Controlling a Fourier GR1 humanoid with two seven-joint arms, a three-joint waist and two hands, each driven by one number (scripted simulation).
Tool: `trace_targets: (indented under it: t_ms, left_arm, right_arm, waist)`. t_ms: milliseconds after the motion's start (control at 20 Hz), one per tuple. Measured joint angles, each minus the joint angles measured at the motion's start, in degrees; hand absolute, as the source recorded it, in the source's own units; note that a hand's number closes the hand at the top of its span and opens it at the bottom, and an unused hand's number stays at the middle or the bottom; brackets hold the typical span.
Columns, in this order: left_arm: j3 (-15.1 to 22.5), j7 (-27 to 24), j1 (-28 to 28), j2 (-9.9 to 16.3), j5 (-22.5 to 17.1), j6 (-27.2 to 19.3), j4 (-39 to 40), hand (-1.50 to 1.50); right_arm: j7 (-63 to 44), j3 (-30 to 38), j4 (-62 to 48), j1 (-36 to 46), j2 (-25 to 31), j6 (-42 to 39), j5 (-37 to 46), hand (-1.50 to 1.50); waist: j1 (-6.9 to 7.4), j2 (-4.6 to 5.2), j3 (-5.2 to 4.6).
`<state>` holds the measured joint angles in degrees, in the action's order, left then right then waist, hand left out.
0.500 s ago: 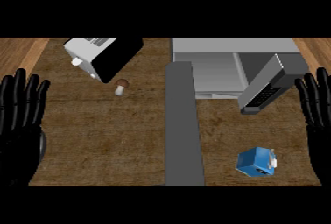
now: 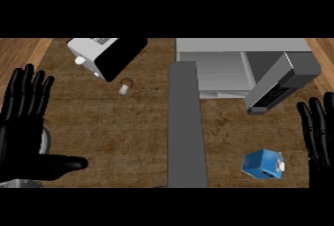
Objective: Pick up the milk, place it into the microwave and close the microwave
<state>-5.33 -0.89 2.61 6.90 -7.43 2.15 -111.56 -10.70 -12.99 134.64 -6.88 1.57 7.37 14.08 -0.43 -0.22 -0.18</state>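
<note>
Your milk carton [image 2: 264, 164], a small blue box with a white cap, sits on the wooden counter [image 2: 124, 128] near the lower right of the head view, tilted a little and touched by nothing. Just to its right you see the right hand [image 2: 318, 132] at the edge of the view, fingers straight and pointing up, holding nothing and a small way apart from the carton. Above the carton stands the microwave [image 2: 222, 66], its door [image 2: 280, 84] swung open on the left, so you can look into the pale grey inside. To the carton's left the open door, seen as a grey strip [image 2: 186, 128], runs up from the lower edge to the microwave's front left corner. Beyond that strip, a small mushroom [image 2: 124, 85] with a brown cap lies near a white and black toaster [image 2: 108, 55] at the upper left. Your left hand [image 2: 26, 123] rests at the far left edge, fingers spread upward and thumb out to the right, holding nothing.
</note>
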Motion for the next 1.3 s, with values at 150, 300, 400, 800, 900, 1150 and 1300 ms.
trace_targets:
  t_ms: [150,300,400,800,900,1150,1300]
  left_arm:
    - [-1.8,-0.1,-1.9,0.7,-2.3,1.6,0.2,-1.5]
    - [-3.2,0.6,-4.6,1.4,-4.4,3.2,-1.8,-1.5]
    - [-4.5,0.9,-6.3,2.4,-6.0,4.7,-2.7,-1.5]
    - [-8.6,1.8,-12.4,3.9,-11.8,9.0,-7.6,-1.5]
    - [-10.1,2.4,-13.0,4.4,-13.4,9.8,-8.5,-1.5]
    - [-13.7,3.2,-15.1,5.3,-16.9,12.2,-9.8,-1.5]
    - [-14.5,4.2,-16.3,5.0,-17.7,13.2,-11.4,-1.5]
  right_arm:
    - [-2.0,-5.0,1.8,-3.1,-0.7,1.5,2.2,-1.5]
    - [-2.5,-8.8,2.1,-5.5,-1.1,3.5,2.9,-1.5]
    - [-2.4,-9.9,2.1,-7.0,-0.7,4.9,3.3,-1.5]
    - [-0.2,-10.9,0.8,-12.4,1.0,9.9,5.7,-1.5]
    - [2.7,-11.4,0.6,-15.7,1.9,10.6,5.7,-1.5]
    - [8.3,-11.8,-2.7,-19.4,2.6,12.7,6.0,-1.5]
    - [11.1,-9.8,-5.8,-19.7,2.8,13.4,4.1,-1.5]
  waist:
    - [0.14,0.02,0.06]
    - [0.25,0.0,0.1]
    - [0.26,-0.03,0.11]
    - [0.39,0.0,0.15]
    - [0.31,0.0,0.17]
    - [0.35,0.05,0.18]
    - [0.42,0.09,0.19]
